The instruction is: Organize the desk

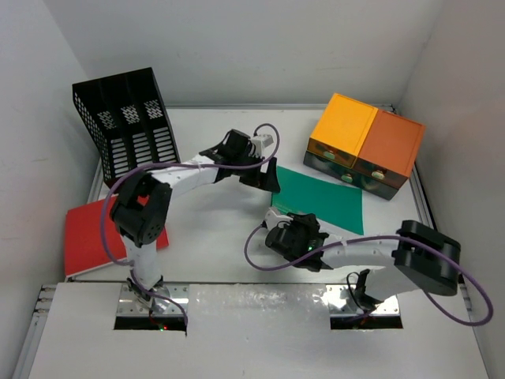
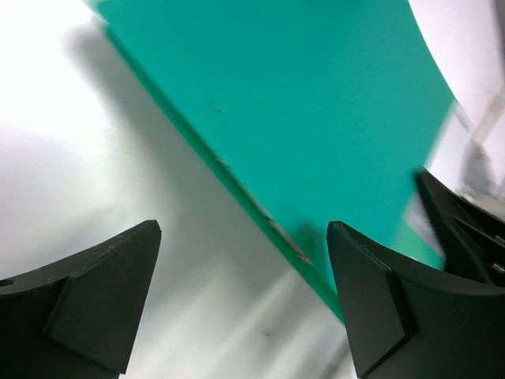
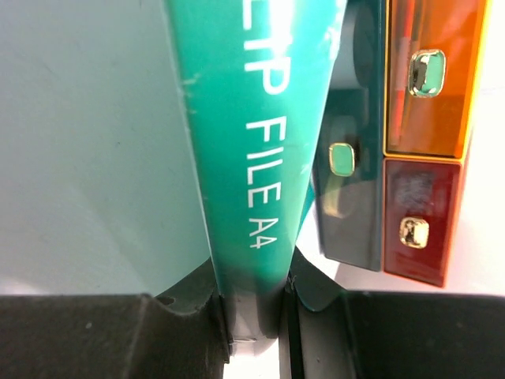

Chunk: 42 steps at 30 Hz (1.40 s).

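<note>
My right gripper (image 3: 254,304) clamps the green file (image 3: 252,118) by its spine to lift it off the desk (image 2: 55,158), while my left gripper (image 2: 243,237) gapes beside its edge, having just let go of it.

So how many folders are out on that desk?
2. A green clip file in the middle of the desk, its spine pinched in the right gripper; a red folder at the desk's left edge. The black mesh rack could hide more.

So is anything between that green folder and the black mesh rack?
Yes: between the green clip file in the right gripper and the mesh file rack lies the left arm, with the left gripper open at the file's corner.
</note>
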Tool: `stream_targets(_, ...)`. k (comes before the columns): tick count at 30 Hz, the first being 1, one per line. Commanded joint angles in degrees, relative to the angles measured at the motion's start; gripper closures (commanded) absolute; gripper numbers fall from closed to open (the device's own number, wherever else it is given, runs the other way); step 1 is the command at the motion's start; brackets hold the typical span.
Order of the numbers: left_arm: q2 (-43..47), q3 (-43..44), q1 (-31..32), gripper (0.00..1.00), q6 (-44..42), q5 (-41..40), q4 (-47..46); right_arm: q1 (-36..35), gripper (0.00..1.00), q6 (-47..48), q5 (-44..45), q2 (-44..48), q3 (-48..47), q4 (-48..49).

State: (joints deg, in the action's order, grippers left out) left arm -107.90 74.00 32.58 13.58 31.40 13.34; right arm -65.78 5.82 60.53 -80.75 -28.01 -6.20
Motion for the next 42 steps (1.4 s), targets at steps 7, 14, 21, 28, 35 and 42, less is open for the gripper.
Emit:
stream_targets(7, 19.9, 4.7, -0.7, 0.07, -12.7, -30.0, 0.4, -0.3, 1.0, -5.5, -7.4, 12.1, -8.1, -8.5)
stream_targets(14, 28.7, 6.4, -4.0, 0.03, -16.9, -37.9, 3.1, -0.2, 1.0, -5.4, -14.6, 19.6, -11.0, -8.0)
stream_targets(21, 37.3, 6.8, -14.4, 0.01, -19.7, -41.0, 8.4, -0.2, 1.0, -5.1, -25.0, 20.4, -19.3, -7.6)
stream_targets(28, 45.6, 1.6, -26.9, 0.01, -25.4, -43.7, 12.6, -0.2, 1.0, -2.4, -29.5, 16.9, -29.7, -2.3)
stream_targets(35, 51.5, -3.0, -36.0, 0.01, -31.3, -50.1, 13.2, 0.0, 1.0, -0.8, -33.3, 9.2, -39.4, 5.8)
stream_targets(42, 53.7, -7.9, -51.6, 0.01, -36.3, -51.1, 6.0, 6.4, 1.0, -5.5, -44.6, -3.3, -52.9, 13.6)
